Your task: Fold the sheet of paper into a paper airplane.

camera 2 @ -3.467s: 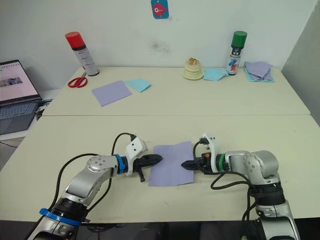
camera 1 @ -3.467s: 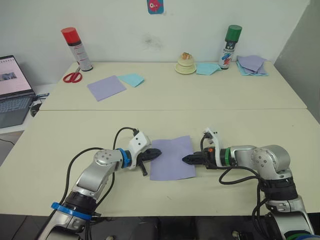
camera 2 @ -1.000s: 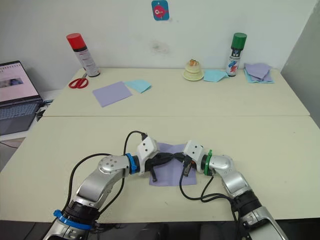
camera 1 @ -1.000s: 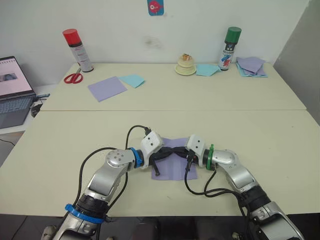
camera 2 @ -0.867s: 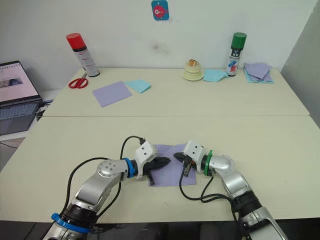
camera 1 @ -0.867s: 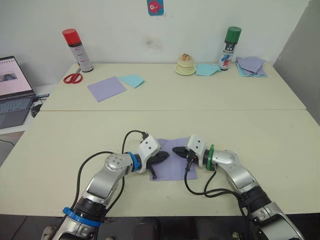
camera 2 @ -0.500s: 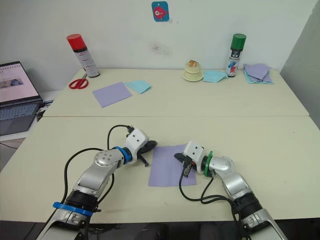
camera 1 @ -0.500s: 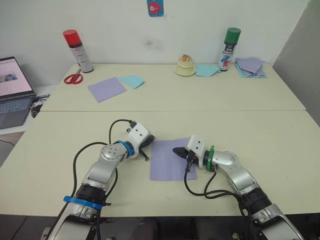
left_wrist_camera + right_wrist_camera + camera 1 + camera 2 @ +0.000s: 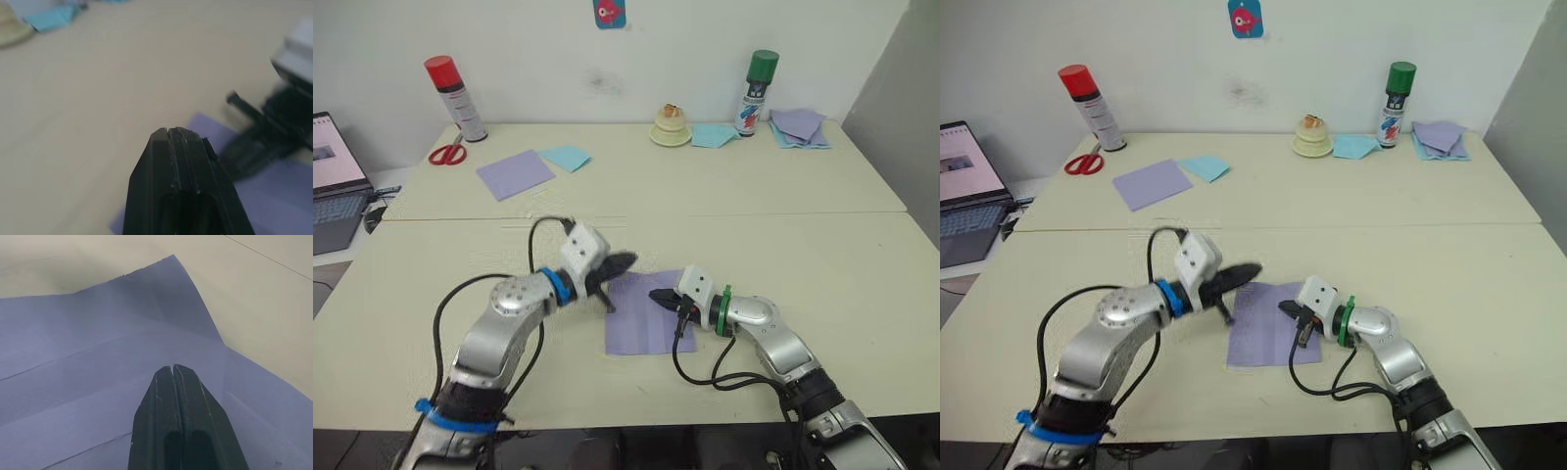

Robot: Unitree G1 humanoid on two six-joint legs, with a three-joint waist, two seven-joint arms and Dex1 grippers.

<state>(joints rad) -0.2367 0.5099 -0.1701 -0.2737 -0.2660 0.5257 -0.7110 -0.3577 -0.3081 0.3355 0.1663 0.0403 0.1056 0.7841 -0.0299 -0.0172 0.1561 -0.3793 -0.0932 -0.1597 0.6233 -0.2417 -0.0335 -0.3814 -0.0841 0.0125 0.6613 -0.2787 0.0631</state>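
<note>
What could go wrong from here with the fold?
1. The right tool rests shut on the sheet of paper alone; if it drags, the flat sheet may slide rather than crease.
2. The left tool, shut, hangs over the sheet's far left corner; pushing down there could crumple that corner.

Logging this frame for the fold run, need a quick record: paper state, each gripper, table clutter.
paper: the sheet of paper lies open and flat on the near table, creases visible, not yet an airplane
left gripper: left gripper shut, raised over the sheet's far left corner, holding nothing
right gripper: right gripper shut, tips over the sheet near the middle of its far half; contact unclear
far table, left: red-capped spray can, scissors, smooth lavender sheet, light blue sheet
far table, right: green-capped spray can, pile of papers
</note>
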